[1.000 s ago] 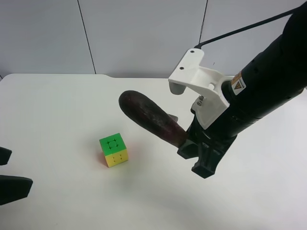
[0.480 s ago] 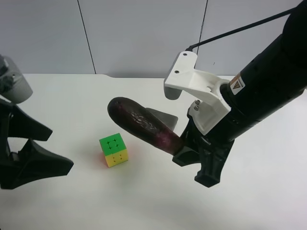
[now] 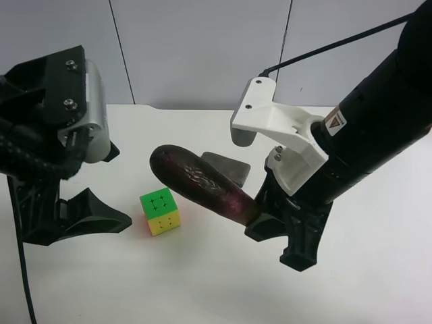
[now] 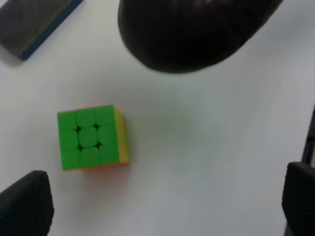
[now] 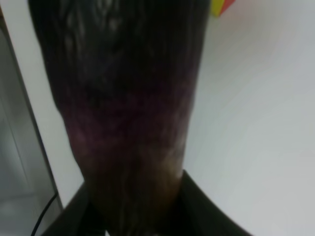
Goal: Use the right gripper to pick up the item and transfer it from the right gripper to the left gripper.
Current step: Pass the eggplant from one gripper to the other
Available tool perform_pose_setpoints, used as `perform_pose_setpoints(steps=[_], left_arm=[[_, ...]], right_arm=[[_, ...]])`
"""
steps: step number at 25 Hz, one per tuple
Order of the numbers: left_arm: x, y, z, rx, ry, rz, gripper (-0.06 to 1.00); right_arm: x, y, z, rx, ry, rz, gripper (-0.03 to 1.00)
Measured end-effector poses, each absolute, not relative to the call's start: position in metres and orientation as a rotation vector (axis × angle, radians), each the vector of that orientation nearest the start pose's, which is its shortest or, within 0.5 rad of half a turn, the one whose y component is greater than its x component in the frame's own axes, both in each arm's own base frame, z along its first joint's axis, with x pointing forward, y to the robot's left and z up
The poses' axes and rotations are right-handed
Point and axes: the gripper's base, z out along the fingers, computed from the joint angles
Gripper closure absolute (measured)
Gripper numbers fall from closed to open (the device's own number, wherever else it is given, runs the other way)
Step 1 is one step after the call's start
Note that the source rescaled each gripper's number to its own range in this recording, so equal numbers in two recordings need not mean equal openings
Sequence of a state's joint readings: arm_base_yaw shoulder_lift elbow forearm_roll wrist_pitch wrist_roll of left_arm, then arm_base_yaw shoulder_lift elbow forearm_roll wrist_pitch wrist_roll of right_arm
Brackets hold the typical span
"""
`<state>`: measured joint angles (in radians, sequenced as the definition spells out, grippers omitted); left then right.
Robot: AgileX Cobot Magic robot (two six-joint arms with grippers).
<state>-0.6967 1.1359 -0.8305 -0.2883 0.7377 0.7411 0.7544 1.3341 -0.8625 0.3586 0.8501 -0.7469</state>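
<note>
eggplant [image 3: 202,181] narrow end clamped between right gripper [image 3: 255,214] fingers, blunt end near cube [image 3: 160,211] | left gripper [image 4: 162,201] fingers apart, near cube, not touching eggplant

Looks like a robot lab test bench: white counter [image 3: 202,290], plain grey panel wall [image 3: 202,47], black robot arms [image 3: 378,128], a toy puzzle cube [image 3: 160,212].

high overview, close wrist views, eggplant [image 3: 202,181] in all
</note>
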Motion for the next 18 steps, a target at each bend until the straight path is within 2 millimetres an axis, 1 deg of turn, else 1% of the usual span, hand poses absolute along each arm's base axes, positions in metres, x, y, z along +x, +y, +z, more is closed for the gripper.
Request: perform_pose_setpoints(steps=[3, 8, 12, 18], left_arm=[[0.158, -0.162, 0.294, 1.555, 1.942, -0.267, 0.1], [0.157, -0.169, 0.296, 1.619, 1.836, -0.194, 0.1], [0.152, -0.176, 0.297, 1.708, 1.728, -0.151, 0.1], [0.143, -0.189, 0.301, 1.809, 1.5, -0.054, 0.1]], right_arm=[[0.159, 0.184, 0.251, -1.7, 2.216, 0.448, 0.97], [0.156, 0.185, 0.251, -1.704, 2.231, 0.497, 0.97], [0.156, 0.185, 0.251, -1.706, 2.226, 0.504, 0.97], [0.155, 0.187, 0.252, -1.698, 2.225, 0.528, 0.97]])
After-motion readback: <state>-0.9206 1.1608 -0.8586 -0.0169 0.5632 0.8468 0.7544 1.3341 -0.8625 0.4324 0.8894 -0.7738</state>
